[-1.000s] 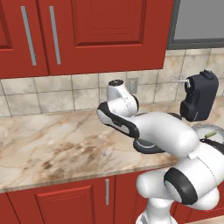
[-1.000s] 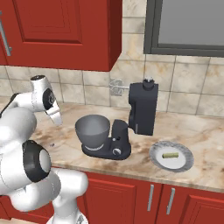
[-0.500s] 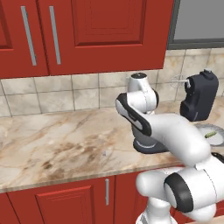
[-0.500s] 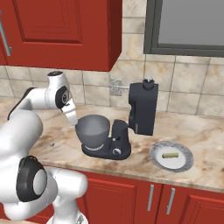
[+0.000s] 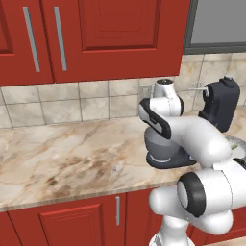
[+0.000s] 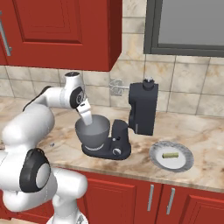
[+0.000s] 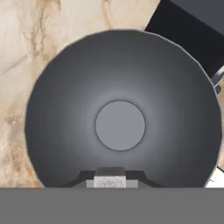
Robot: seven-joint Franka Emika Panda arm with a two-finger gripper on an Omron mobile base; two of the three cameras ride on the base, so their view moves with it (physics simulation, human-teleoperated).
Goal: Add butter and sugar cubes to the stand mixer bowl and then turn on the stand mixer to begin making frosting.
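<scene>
The dark stand mixer (image 6: 142, 109) stands on the counter with its head tilted up, and the grey stand mixer bowl (image 6: 92, 133) sits on its base. My gripper (image 6: 86, 117) hangs just above the bowl's rim, pointing down into it. In the hand view the bowl (image 7: 120, 109) lies right below, its inside bare. My gripper (image 7: 110, 177) is shut on a small pale sugar cube (image 7: 110, 181) between the dark tips. The butter (image 6: 171, 155), a small yellowish stick, lies on a round grey plate (image 6: 183, 164) to the mixer's right. In the left base view my arm covers only the upper part of the bowl (image 5: 161, 144).
Marble counter (image 5: 72, 153) stretches left of the mixer. Red wall cabinets (image 5: 96, 33) hang above, and a tiled backsplash (image 6: 188, 83) runs behind. The mixer's raised head (image 5: 220, 103) stands close to the right of my hand.
My arm has swung right from over the open counter to over the mixer bowl, carrying the cube with it. The grip stays shut.
</scene>
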